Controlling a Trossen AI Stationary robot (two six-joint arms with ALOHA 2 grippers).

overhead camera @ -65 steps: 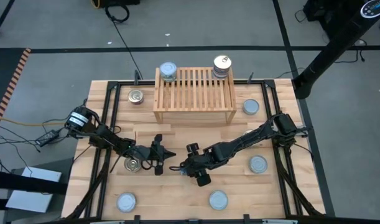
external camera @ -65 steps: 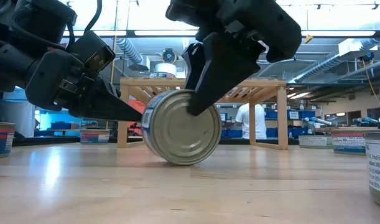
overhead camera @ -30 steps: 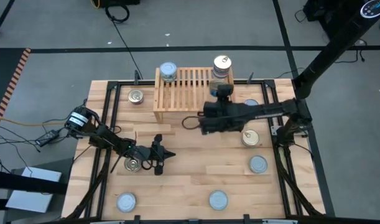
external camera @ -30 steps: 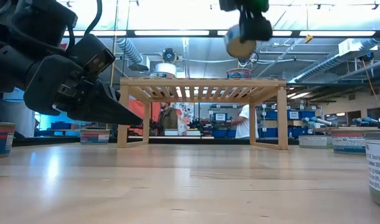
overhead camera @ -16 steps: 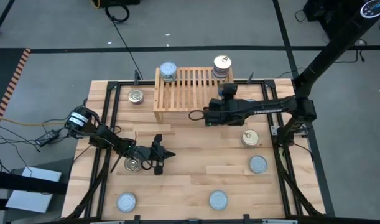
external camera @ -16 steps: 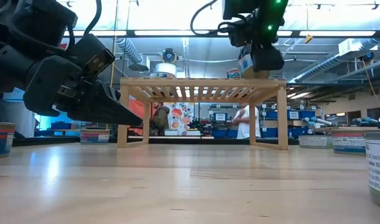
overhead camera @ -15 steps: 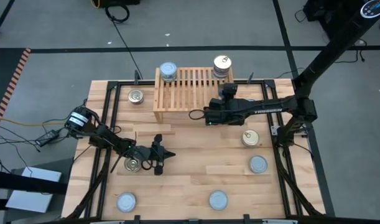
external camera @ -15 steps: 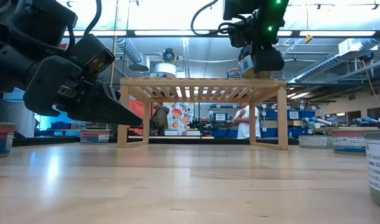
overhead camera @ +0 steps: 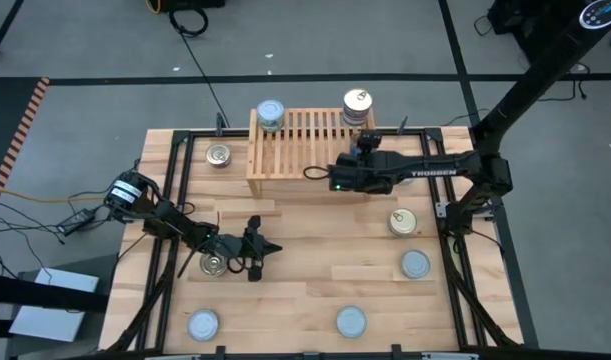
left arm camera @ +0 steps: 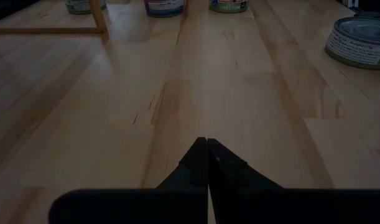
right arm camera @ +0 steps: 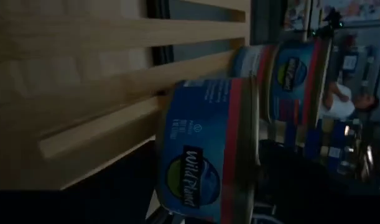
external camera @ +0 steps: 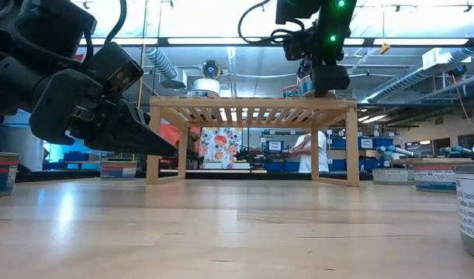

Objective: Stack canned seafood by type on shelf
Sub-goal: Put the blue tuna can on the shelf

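- High view: my right end effector (overhead camera: 361, 152) reaches over the wooden shelf (overhead camera: 312, 153), at its right end. Just beyond it, at the shelf's far right corner, stands a stack of tins topped by a golden pull-tab lid (overhead camera: 357, 101). Far to its side, at the other far corner, sits a tin with a silvery-blue lid (overhead camera: 270, 112). I cannot make out from here how far these fingers are spread.
- High view: my left end effector (overhead camera: 269, 250) lies low on the worktop (overhead camera: 315, 260), fingers pinched together on nothing. A golden-lidded tin (overhead camera: 213, 264) sits just beside that arm's wrist. More tins are scattered about the worktop: golden ones at (overhead camera: 218, 154) and (overhead camera: 403, 221), silvery-blue ones at (overhead camera: 416, 263), (overhead camera: 351, 321) and (overhead camera: 203, 324).
- Low view: my right end effector (external camera: 320, 76) hangs down onto the shelf top (external camera: 252, 101), with a blue-labelled tin (external camera: 304, 83) at its fingertips; whether the tin is gripped or free I cannot tell. My left end effector (external camera: 168, 145) points across the worktop, closed to a tip.
- Left wrist view: my left fingers (left arm camera: 205, 163) meet in a point over bare planks, with tins well ahead of them, one at (left arm camera: 360, 41).
- Right wrist view: a blue-labelled Wild Planet tin (right arm camera: 205, 146) fills the space right in front of my right end effector, resting on the shelf slats (right arm camera: 102, 37), with a second such tin (right arm camera: 289, 81) just behind it.
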